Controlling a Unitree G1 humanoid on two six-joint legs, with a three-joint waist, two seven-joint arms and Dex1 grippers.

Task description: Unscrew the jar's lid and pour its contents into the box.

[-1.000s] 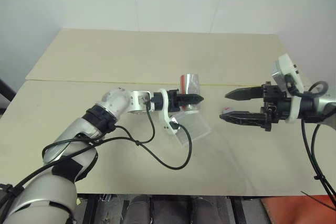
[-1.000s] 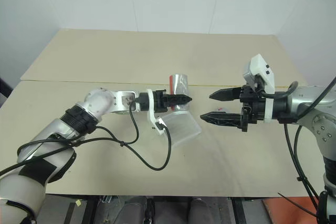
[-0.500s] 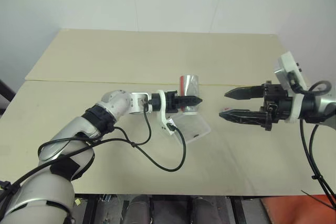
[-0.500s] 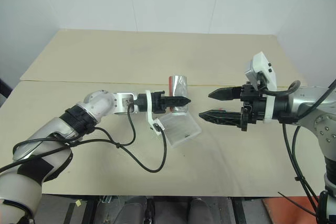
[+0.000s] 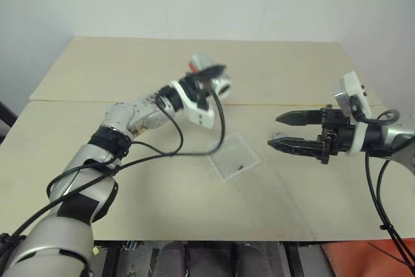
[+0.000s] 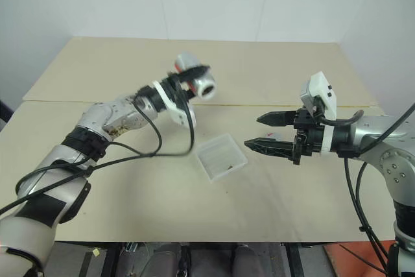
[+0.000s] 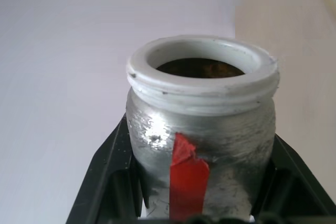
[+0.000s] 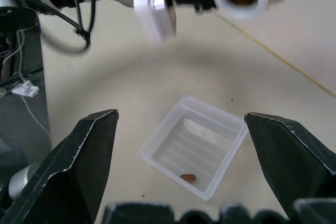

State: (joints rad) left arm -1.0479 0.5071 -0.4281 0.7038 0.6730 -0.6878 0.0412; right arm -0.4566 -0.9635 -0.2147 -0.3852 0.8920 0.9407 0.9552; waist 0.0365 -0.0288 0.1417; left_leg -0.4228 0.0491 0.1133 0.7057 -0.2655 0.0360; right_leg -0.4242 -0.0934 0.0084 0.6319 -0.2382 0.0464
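My left gripper is shut on the jar, a silvery jar with red tape and an open white threaded mouth. It holds the jar high above the table, tilted, with the mouth toward my right arm. Brown contents show inside the mouth. The clear box lies flat on the table below and to the right of the jar, with a small brown bit in it. My right gripper hangs open just right of the box, holding nothing. The lid is on the table, partly hidden behind my right gripper's lower finger.
The beige table has a seam line running across its middle. A black cable loops down from my left wrist onto the table left of the box. A white wall stands behind the table's far edge.
My left arm has lifted the jar up and toward the far left, away from the box, and rolled its wrist. The box now lies uncovered. My right gripper has stayed in place.
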